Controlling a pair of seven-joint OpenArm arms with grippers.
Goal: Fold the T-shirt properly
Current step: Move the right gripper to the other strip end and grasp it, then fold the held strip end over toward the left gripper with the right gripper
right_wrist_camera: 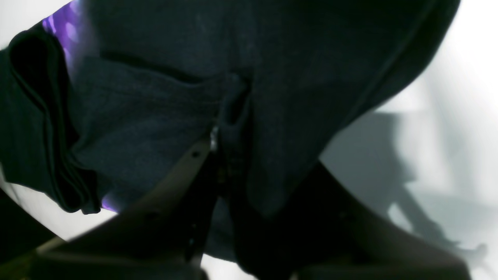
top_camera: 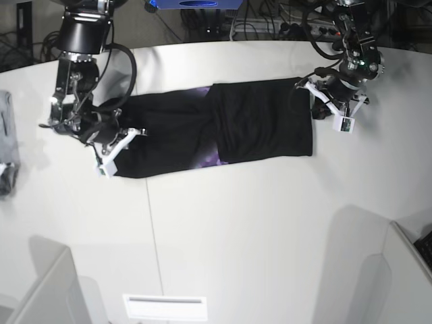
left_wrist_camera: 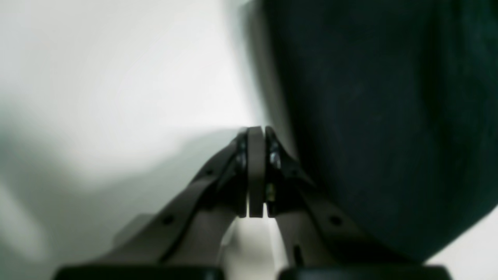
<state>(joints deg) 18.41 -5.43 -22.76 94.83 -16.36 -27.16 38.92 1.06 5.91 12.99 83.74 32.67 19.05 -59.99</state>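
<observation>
The black T-shirt (top_camera: 260,121) lies stretched across the white table (top_camera: 236,229), with its right part folded over and a strip of purple print (top_camera: 213,159) showing. My right gripper (top_camera: 121,138) is at the shirt's left end, and the right wrist view shows it (right_wrist_camera: 229,128) shut on a bunched fold of the T-shirt (right_wrist_camera: 148,116), with purple print (right_wrist_camera: 64,23) at the top left. My left gripper (top_camera: 322,101) is at the shirt's right edge. In the left wrist view it (left_wrist_camera: 256,130) is shut and empty, just left of the black cloth (left_wrist_camera: 389,116).
A small grey cloth (top_camera: 5,115) and a dark object (top_camera: 5,179) lie at the table's left edge. A white label (top_camera: 165,307) sits at the front edge. Cables and equipment (top_camera: 270,20) run behind the table. Grey panels (top_camera: 40,290) stand at the front corners.
</observation>
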